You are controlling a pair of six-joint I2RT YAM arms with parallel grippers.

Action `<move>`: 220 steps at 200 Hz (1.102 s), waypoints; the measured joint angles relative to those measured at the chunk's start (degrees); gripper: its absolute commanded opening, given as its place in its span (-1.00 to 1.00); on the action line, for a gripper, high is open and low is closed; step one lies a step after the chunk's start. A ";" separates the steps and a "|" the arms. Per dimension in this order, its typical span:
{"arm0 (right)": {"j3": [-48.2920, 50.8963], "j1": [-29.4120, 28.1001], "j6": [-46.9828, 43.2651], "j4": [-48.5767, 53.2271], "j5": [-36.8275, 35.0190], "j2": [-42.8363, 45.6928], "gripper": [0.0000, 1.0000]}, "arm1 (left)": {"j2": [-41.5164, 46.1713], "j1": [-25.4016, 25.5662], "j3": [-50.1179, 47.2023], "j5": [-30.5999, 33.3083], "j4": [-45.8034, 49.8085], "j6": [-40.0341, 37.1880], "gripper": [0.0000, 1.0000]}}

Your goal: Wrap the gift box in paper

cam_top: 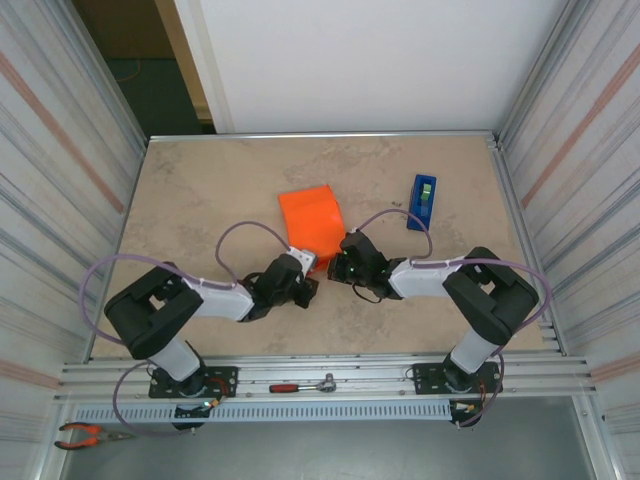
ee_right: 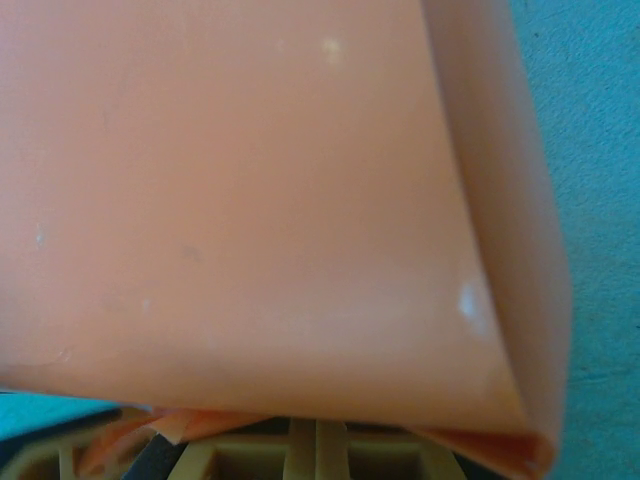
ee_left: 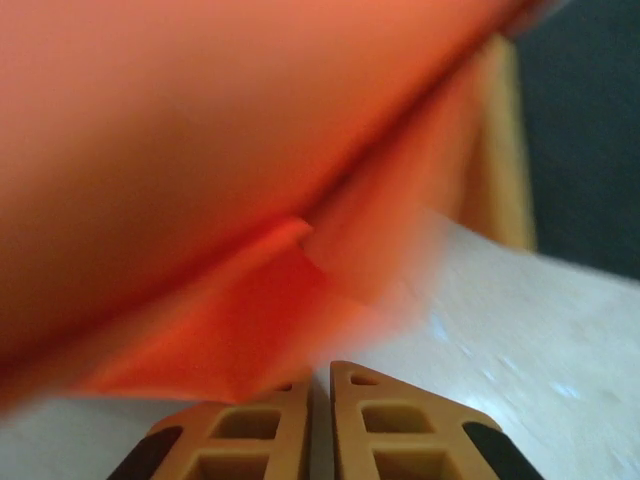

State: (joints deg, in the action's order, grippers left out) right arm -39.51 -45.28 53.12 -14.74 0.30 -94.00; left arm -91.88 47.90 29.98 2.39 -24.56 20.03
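the paper (cam_top: 310, 221) lies folded at the worktop (cam_top: 200, 190) centre. Thin, floppy, tears easily, so grab edges, not the face. right end effector (ee_right: 318, 446) closed, probably clamped on the near edge. left end effector (ee_left: 320, 375) all but together at the fold.

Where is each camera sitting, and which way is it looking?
Top external: high behind the arms, looking down on the table, the paper, the left gripper and the right gripper.
Left wrist: on the left arm, looking along its fingers at the paper close up.
Right wrist: on the right arm, looking past its fingers at the paper.
All three share the orange paper.
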 measured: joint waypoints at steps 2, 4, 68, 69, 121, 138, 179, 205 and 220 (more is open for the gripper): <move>0.02 0.00 -0.02 0.02 0.00 0.13 -1.00 | -0.13 -0.22 0.17 0.35 0.00 -0.11 -0.75; 0.09 0.00 0.00 0.04 0.00 0.28 -1.00 | -0.22 -0.39 0.33 0.68 0.02 -0.20 -0.75; 5.75 -0.02 0.02 -0.26 -0.24 6.84 -1.00 | -0.07 -2.21 3.34 4.98 0.44 -1.86 -0.74; 5.84 -0.02 0.04 -0.26 -0.24 6.84 -1.00 | -0.07 -2.21 3.37 4.98 0.44 -1.86 -0.74; 5.81 -1.70 0.02 -3.45 -0.24 2.89 -1.00 | -0.07 -2.21 3.76 4.98 0.98 -2.43 -0.74; 4.50 -2.01 0.02 -5.07 -0.17 0.02 -1.00 | -0.07 -2.23 3.91 4.96 1.31 -2.54 -0.74; 1.22 -1.64 -0.02 -9.31 -0.33 -5.25 -1.00 | 0.61 -2.97 4.44 4.42 2.99 -2.99 -0.75; -0.15 -0.33 -0.17 -10.29 -0.17 -5.97 -1.00 | 4.76 -4.02 5.03 2.23 6.40 -3.80 -0.76; -0.81 0.79 -0.90 -10.23 0.02 -5.97 -1.00 | 8.57 -5.60 6.14 -0.61 9.11 -4.79 -0.75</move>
State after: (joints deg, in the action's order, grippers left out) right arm -40.32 -44.49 52.23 -24.97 0.32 -99.96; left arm -83.31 42.30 36.12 1.78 -15.44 15.25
